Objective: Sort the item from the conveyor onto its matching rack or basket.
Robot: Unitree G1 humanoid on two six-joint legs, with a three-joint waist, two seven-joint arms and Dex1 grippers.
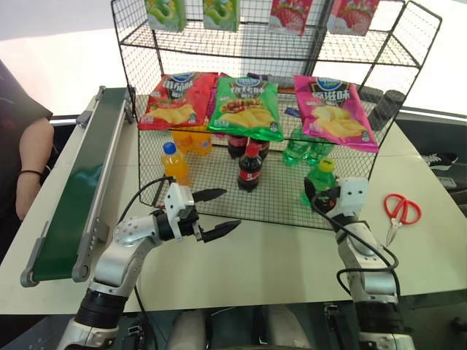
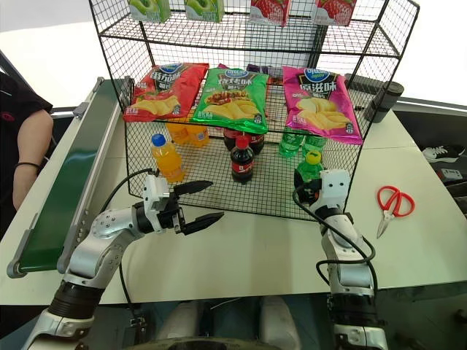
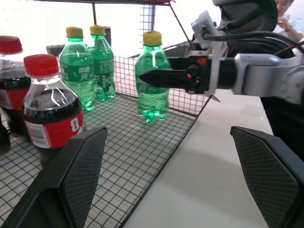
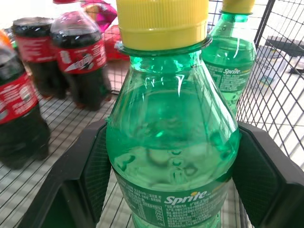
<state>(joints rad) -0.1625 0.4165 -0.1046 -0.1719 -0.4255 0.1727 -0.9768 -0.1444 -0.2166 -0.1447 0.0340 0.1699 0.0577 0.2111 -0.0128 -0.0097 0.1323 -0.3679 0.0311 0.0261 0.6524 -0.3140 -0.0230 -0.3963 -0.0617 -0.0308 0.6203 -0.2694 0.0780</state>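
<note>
The item point(image 1: 321, 177), a clear-green soda bottle with a yellow cap, stands upright in the front right corner of the black wire basket point(image 1: 271, 201). My right gripper point(image 4: 171, 178) is shut on its body, one black finger on each side point(image 3: 156, 78). Whether its base rests on the mesh or hangs just above it, I cannot tell. My left gripper point(image 1: 229, 209) is open and holds nothing, just outside the basket's open front and pointing right. The dark green conveyor point(image 1: 80, 186) runs along the table's left side with nothing on it.
In the basket stand cola bottles point(image 1: 249, 166), orange-drink bottles point(image 1: 175, 163) and two more green bottles point(image 3: 85, 71). Chip bags point(image 1: 246, 107) lie on the shelf above. Red scissors point(image 1: 400, 211) lie at the right. A person's arm point(image 1: 31, 153) is beside the conveyor.
</note>
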